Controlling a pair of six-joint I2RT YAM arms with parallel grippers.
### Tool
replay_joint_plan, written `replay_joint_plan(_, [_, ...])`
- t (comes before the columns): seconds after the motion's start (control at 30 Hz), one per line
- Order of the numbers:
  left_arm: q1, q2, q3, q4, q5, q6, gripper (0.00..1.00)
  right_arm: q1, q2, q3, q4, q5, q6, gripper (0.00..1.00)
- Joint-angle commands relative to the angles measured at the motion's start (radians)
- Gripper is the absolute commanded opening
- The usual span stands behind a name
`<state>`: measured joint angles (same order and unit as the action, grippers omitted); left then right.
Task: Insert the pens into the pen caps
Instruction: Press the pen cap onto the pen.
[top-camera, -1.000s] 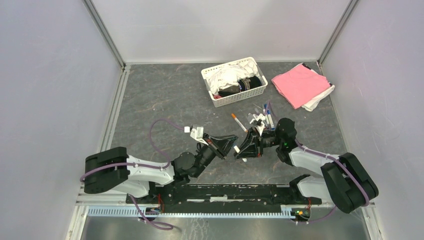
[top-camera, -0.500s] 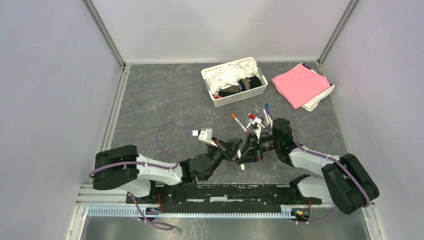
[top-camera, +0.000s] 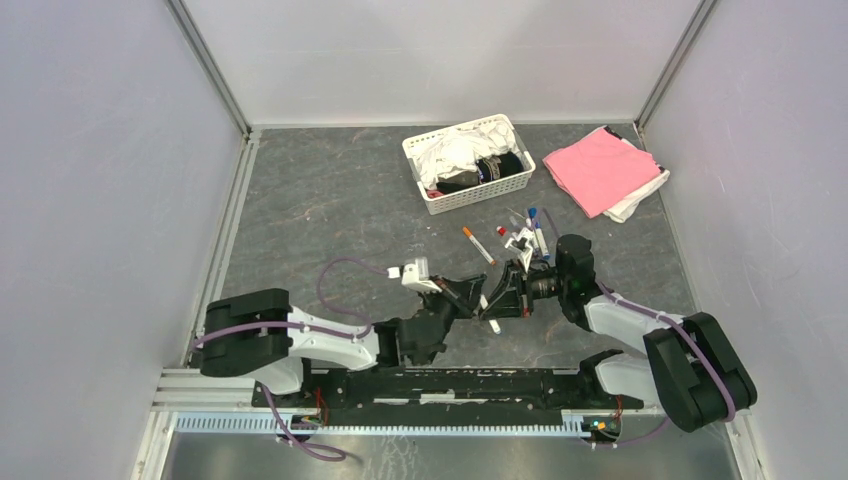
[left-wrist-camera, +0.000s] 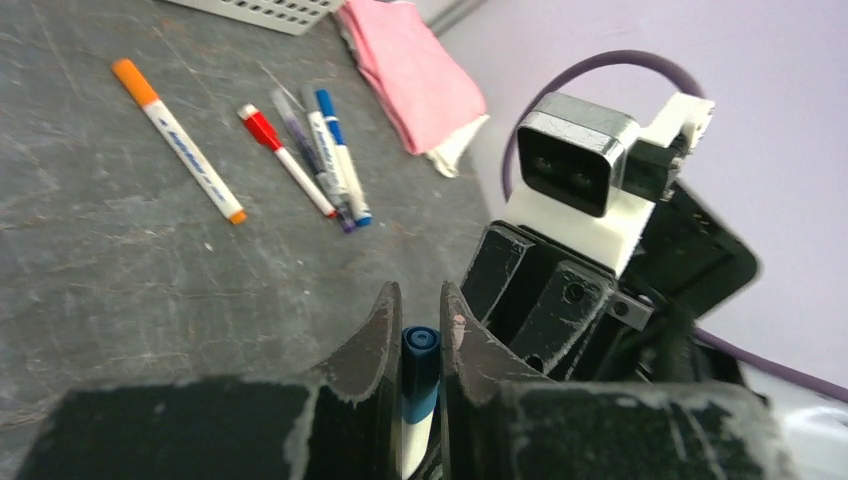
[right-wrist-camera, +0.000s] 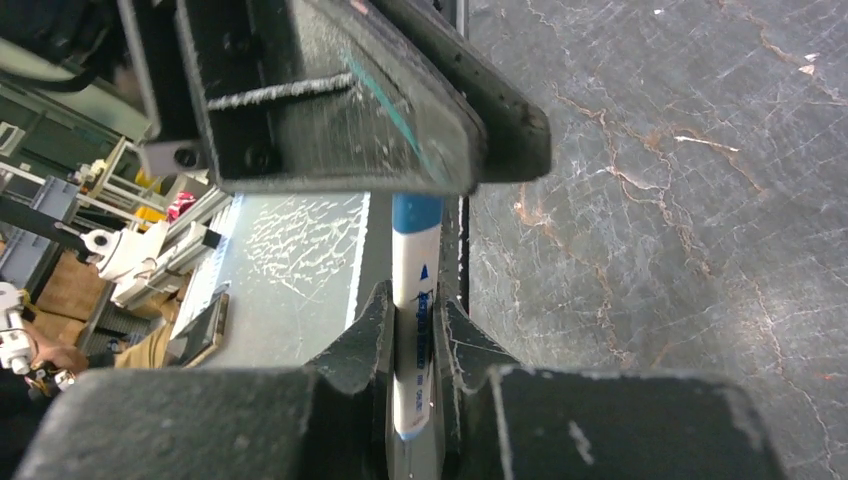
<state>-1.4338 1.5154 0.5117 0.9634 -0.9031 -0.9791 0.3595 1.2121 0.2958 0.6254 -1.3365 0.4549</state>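
My left gripper (left-wrist-camera: 420, 300) is shut on a blue pen cap (left-wrist-camera: 420, 362), with a white barrel showing just behind it. My right gripper (right-wrist-camera: 412, 300) is shut on a white pen (right-wrist-camera: 412, 325) with blue print. The pen's blue-capped end (right-wrist-camera: 417, 212) runs into the left gripper's jaws. In the top view the left gripper (top-camera: 468, 296) and the right gripper (top-camera: 503, 290) meet tip to tip with the pen (top-camera: 488, 310) between them. On the table beyond lie an orange pen (left-wrist-camera: 180, 140), a red-ended pen (left-wrist-camera: 285, 160) and blue pens (left-wrist-camera: 338, 150), which also show in the top view (top-camera: 537, 230).
A white basket (top-camera: 415, 160) of cloths stands at the back middle. A pink cloth (top-camera: 600, 168) lies on a white one at the back right. Grey walls close in the table on three sides.
The left gripper has come down a little beside the right gripper. The two grippers still meet, and the pen's blue end sits between the left jaws.
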Motion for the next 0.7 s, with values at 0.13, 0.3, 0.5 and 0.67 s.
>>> replay_joint_plan(0.13, [-0.18, 0.053, -0.154, -0.092, 0.357, -0.062, 0.02, 0.003, -0.041, 0.101, 0.436, 0.28, 0.061, 0.0])
replay_joint_plan(0.3, [-0.177, 0.099, -0.194, 0.102, 0.398, -0.043, 0.02, 0.004, -0.052, 0.116, 0.336, 0.278, -0.012, 0.0])
replay_joint_plan(0.5, [-0.045, 0.04, -0.231, 0.293, 0.517, -0.026, 0.12, 0.048, -0.047, 0.159, 0.128, 0.267, -0.197, 0.0])
replay_joint_plan(0.67, [0.01, 0.005, -0.114, 0.149, 0.584, 0.037, 0.33, 0.05, -0.038, 0.169, 0.068, 0.257, -0.249, 0.0])
